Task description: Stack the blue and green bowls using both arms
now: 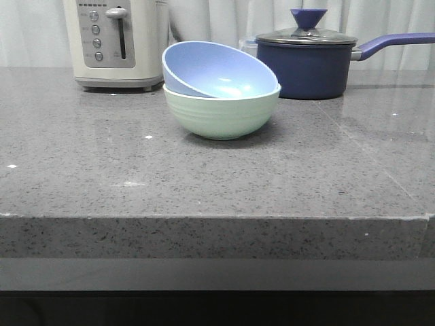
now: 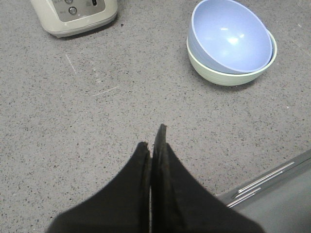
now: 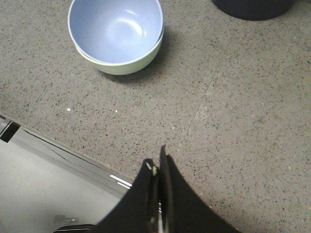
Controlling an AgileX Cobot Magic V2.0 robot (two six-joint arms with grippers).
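The blue bowl (image 1: 217,71) sits tilted inside the green bowl (image 1: 221,115) on the grey counter, toward the back middle. Both also show in the left wrist view, blue bowl (image 2: 231,36) in green bowl (image 2: 228,77), and in the right wrist view, blue bowl (image 3: 115,29) in green bowl (image 3: 131,65). My left gripper (image 2: 151,141) is shut and empty, above the counter near its front edge, well away from the bowls. My right gripper (image 3: 158,160) is shut and empty, also back by the front edge. Neither arm shows in the front view.
A cream toaster (image 1: 115,41) stands at the back left, also in the left wrist view (image 2: 73,14). A dark navy lidded saucepan (image 1: 309,61) stands at the back right, handle pointing right. The counter's front edge (image 1: 217,217) runs across the view.
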